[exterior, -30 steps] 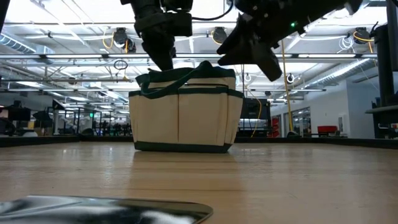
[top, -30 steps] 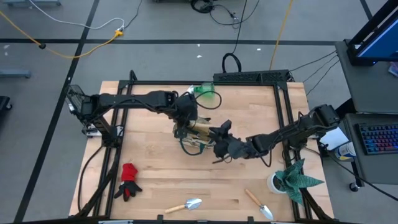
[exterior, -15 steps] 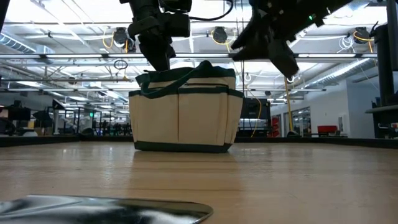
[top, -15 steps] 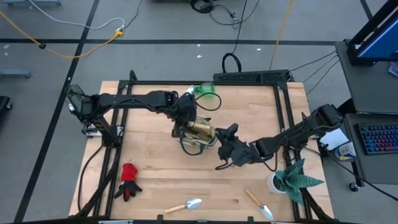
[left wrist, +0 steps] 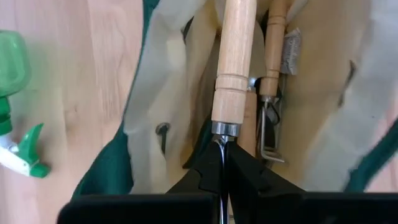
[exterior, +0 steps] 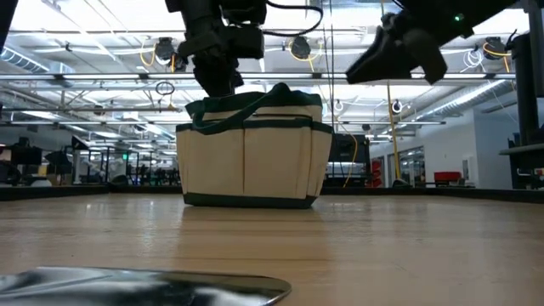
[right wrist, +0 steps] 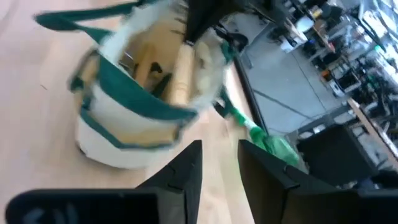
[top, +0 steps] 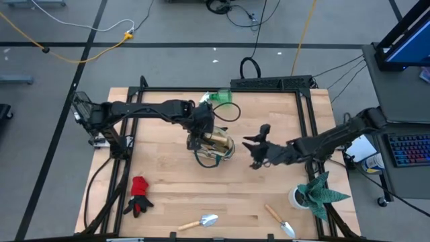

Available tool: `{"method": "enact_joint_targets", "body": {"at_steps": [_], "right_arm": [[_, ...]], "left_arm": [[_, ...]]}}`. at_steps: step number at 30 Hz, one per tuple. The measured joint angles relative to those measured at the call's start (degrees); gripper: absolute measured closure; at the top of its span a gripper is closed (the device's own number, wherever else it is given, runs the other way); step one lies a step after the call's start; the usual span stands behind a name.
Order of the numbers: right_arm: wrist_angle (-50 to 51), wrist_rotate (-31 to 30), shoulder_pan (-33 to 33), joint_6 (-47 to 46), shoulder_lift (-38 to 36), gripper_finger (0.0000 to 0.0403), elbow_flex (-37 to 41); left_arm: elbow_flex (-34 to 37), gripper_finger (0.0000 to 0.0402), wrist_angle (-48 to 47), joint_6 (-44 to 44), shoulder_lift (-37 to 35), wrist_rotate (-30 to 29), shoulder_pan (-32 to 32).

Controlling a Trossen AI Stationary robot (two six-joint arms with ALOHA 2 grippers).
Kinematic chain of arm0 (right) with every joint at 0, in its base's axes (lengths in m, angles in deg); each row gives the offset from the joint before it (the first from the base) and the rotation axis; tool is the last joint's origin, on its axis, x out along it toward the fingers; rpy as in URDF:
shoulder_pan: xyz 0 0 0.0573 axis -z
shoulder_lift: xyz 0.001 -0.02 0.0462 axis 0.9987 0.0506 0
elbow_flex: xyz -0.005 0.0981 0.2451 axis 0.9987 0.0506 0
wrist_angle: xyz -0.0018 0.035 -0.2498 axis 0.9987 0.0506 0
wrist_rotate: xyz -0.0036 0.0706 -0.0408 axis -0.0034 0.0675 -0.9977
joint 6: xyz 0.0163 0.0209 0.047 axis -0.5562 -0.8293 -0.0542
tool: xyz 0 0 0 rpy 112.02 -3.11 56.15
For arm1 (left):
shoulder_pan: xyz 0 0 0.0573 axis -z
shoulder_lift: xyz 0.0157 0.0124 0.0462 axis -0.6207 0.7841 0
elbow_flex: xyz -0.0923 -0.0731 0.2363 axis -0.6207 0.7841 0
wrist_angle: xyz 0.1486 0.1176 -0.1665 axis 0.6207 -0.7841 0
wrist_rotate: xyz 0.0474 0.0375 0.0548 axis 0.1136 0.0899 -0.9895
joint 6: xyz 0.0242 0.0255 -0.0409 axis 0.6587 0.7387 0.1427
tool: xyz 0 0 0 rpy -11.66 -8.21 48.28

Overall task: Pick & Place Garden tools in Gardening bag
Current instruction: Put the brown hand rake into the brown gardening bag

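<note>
Wooden-handled tool [left wrist: 235, 59] in bag [exterior: 253, 153], left gripper [left wrist: 224, 163] clamped

Wooden-handled tools [left wrist: 235, 56] inside gardening bag [top: 213, 146], spray bottle [top: 220, 97] behind.

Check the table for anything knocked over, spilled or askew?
The spray bottle lies on its side. The gardening bag stands upright, two wooden-handled tools inside. Left gripper is shut on one tool's metal neck; right gripper hangs beside the bag. Glove and trowels lie flat.
</note>
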Motion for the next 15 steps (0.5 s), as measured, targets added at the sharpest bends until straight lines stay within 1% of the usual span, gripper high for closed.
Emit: {"method": "enact_joint_targets", "body": {"at_steps": [5, 9, 12, 15], "right_arm": [[-0.80, 0.36, 1.41, -3.43, -5.87, 0.0314, 5.07], [-8.61, 1.82, 2.15, -1.15, -8.52, 0.0318, 9.82], [-16.13, 5.56, 2.44, 2.41, -9.52, 0.0321, 13.50], [-23.72, 7.54, 2.40, 6.24, -9.68, 0.0321, 16.34]], "left_arm": [[0.04, 0.0393, 0.63, 1.05, 2.24, -0.52, -0.09], [0.07, 0.0394, 1.13, 1.10, 4.10, -0.52, -0.23], [0.08, 0.0386, 1.88, 1.17, 4.91, -0.53, -0.47], [0.06, 0.0386, 2.57, 1.25, 5.67, -0.48, -0.70]]}}
